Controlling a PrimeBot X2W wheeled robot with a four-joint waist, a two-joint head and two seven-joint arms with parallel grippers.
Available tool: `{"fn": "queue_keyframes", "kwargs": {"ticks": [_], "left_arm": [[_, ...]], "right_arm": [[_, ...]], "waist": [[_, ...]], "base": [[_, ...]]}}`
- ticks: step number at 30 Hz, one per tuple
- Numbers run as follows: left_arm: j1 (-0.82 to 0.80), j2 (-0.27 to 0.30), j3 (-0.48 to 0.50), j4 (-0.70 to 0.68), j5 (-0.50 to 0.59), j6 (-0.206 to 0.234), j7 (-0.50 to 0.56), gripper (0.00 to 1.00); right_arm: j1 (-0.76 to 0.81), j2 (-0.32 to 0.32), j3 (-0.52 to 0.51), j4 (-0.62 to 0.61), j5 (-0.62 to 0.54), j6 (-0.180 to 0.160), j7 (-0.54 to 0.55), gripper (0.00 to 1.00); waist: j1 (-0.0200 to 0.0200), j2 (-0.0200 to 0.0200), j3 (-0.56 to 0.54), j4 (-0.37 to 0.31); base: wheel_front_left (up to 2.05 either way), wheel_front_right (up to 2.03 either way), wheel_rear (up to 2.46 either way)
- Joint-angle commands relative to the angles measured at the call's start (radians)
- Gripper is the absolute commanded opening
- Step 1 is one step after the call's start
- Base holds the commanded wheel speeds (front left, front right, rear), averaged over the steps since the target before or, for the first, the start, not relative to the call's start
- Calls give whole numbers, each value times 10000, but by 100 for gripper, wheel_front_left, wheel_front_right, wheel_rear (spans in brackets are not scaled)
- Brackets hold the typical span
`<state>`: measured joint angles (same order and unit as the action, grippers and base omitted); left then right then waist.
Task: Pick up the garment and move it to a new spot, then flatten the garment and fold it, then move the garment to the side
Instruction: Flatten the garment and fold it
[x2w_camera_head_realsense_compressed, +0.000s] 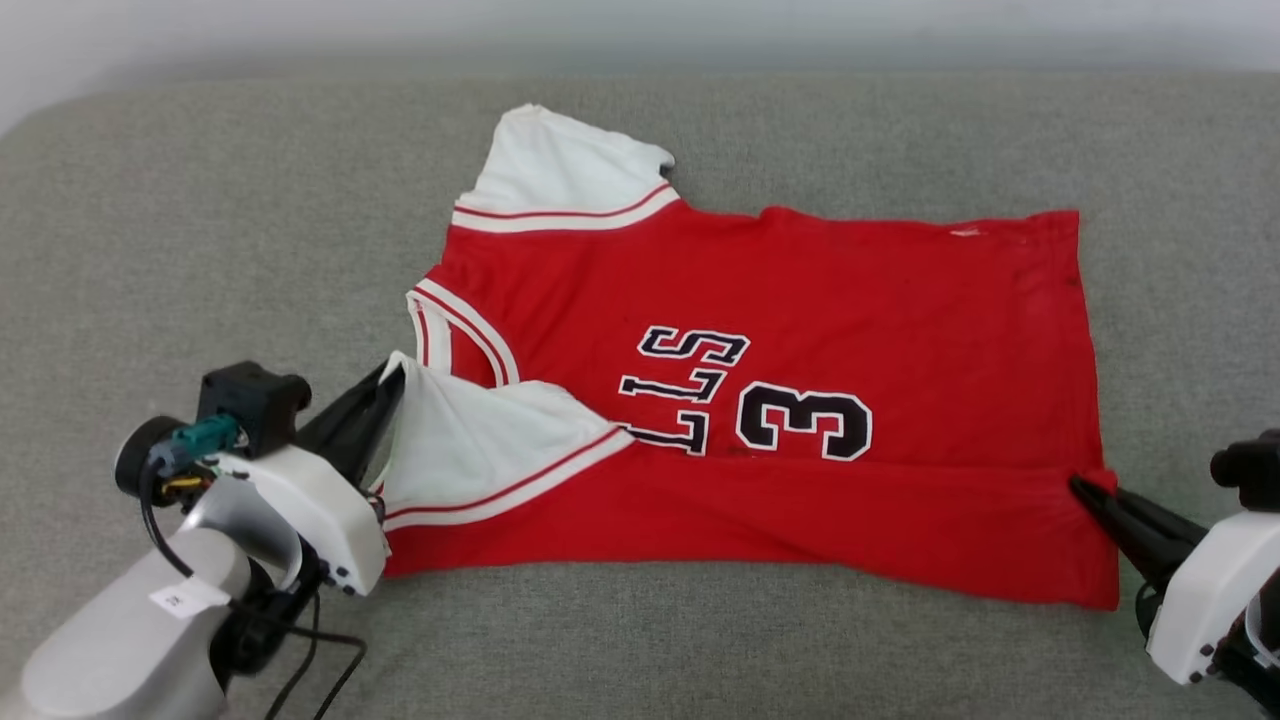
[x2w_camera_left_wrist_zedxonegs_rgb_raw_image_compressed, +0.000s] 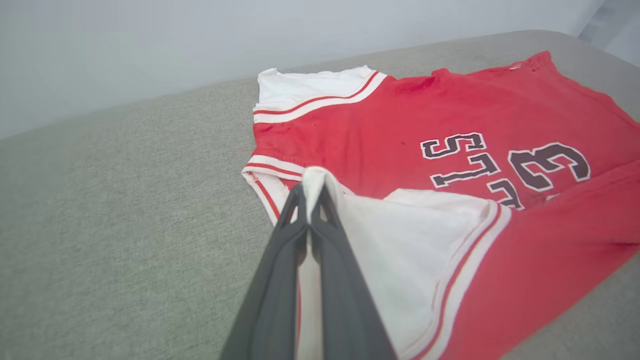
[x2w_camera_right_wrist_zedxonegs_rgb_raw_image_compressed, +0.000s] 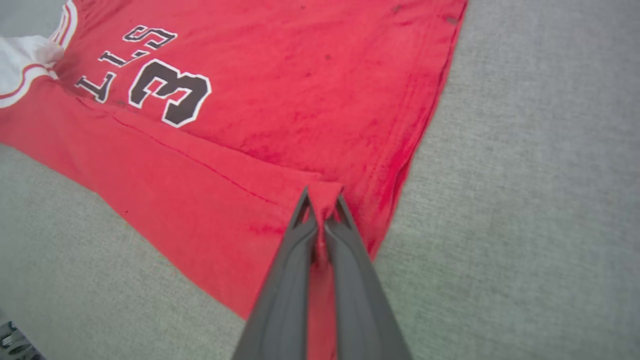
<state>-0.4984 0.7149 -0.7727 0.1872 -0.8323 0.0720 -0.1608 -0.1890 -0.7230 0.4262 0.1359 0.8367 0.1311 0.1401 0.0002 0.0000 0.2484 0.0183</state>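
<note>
Left gripper (x2w_camera_head_realsense_compressed: 395, 378) pressed together, pinching the tip of the near sleeve (x2w_camera_head_realsense_compressed: 480, 450), white, drawn over the chest. Right gripper (x2w_camera_head_realsense_compressed: 1082, 488) also clamped, nipping a bit of red hem. The garment (x2w_camera_head_realsense_compressed: 800, 290) lies spread between the two grippers on the grey fabric surface (x2w_camera_head_realsense_compressed: 200, 220), collar end by the left gripper, hem end by the right one. The far sleeve (x2w_camera_head_realsense_compressed: 560, 165) lies flat beyond the left gripper. A crease (x2w_camera_head_realsense_compressed: 900, 475) runs across the red cloth from one gripper toward the other. The near sleeve covers the edge of the lettering (x2w_camera_head_realsense_compressed: 685, 385); the numeral 3 (x2w_camera_head_realsense_compressed: 803, 422) sits just past it, uncovered. A pale wall (x2w_camera_head_realsense_compressed: 640, 30) stands behind. Count: one garment, two sleeves, two grippers, one numeral.
</note>
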Motion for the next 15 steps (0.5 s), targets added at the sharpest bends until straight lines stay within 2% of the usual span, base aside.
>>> {"fn": "queue_keyframes", "kwargs": {"ticks": [1,7,15], "left_arm": [[-382,-119,3,496,76,-219,-60,0],[-902,-466,-203,1687,252,-616,-112,0],[-1241,-1310,-560,3685,244,-1357,-411,0]], "right_arm": [[-368,116,6,155,32,-8,16,0],[-982,304,267,607,-135,-8,1,0],[-1552,507,783,1530,-356,-11,-239,0]], "waist": [[-2,0,442,-85],[-2,0,858,-134],[-2,0,1093,-42]], "base": [[0,0,0],[0,0,0],[0,0,0]]}}
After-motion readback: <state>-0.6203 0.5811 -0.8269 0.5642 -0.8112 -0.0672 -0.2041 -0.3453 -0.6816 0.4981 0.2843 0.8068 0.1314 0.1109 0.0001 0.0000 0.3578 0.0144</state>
